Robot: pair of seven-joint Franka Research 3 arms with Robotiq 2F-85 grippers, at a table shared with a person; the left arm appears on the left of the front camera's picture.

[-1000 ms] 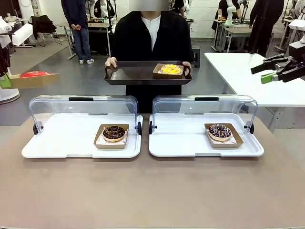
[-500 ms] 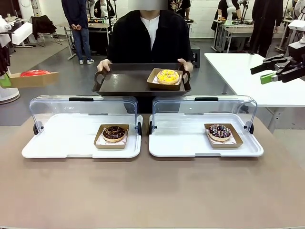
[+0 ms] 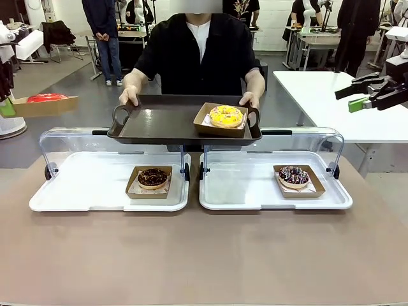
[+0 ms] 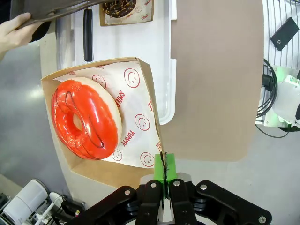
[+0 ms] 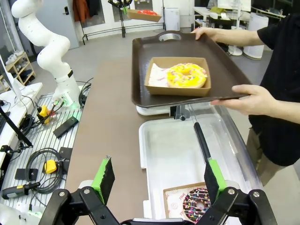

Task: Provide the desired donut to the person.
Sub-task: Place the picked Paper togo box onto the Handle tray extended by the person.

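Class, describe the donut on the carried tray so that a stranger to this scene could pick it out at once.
Find the person in black at the table's far side, holding a dark brown tray over the two clear-lidded display cases. On the tray's right end sits a cardboard dish with the yellow-iced donut. The cases' donuts below are chocolate-dark; the one the left gripper carries is glossy red.

Grey floor (image 3: pixel 57 137), white side table (image 3: pixel 325 102), far workbenches (image 3: pixel 312 38).

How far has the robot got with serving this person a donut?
Done: a yellow donut already sits on the person's tray. In hand: the left gripper is shut on a carton with a red donut, held off to the side. Left: placing it on the tray. The right gripper waits open.
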